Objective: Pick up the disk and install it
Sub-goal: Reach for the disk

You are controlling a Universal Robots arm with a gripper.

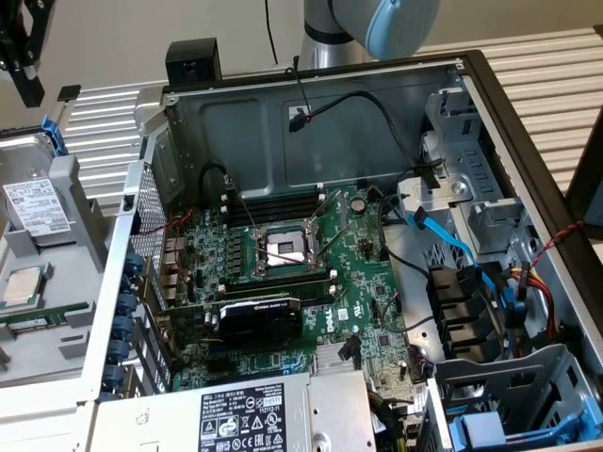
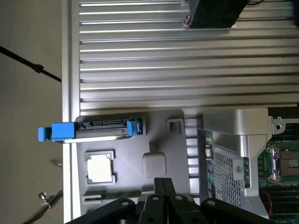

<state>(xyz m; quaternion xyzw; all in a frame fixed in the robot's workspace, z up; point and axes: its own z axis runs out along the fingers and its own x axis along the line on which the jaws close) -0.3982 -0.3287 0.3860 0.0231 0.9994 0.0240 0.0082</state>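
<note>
Clenched tight on nothing, my gripper point(image 2: 159, 185) hangs above the grey tray point(image 2: 163, 122), apart from the disk point(image 2: 100, 129). The disk stands on its long edge in a slot along the tray's edge that borders the ribbed tabletop point(image 2: 187, 56). One end of its blue carrier frame point(image 2: 56, 132) juts past the tray's corner, and in the exterior view the white label shows on its flat face. I judge it dense and stiff, with smooth metal faces that could slip, and sensitive to knocks. So I would pinch it across the two flat faces near the middle of the upper edge, not by the thin blue tab. Just beside it in the tray lies the CPU chip point(image 2: 100, 168), and past the tray's right-hand edge sits the open computer case point(image 1: 377, 235).
</note>
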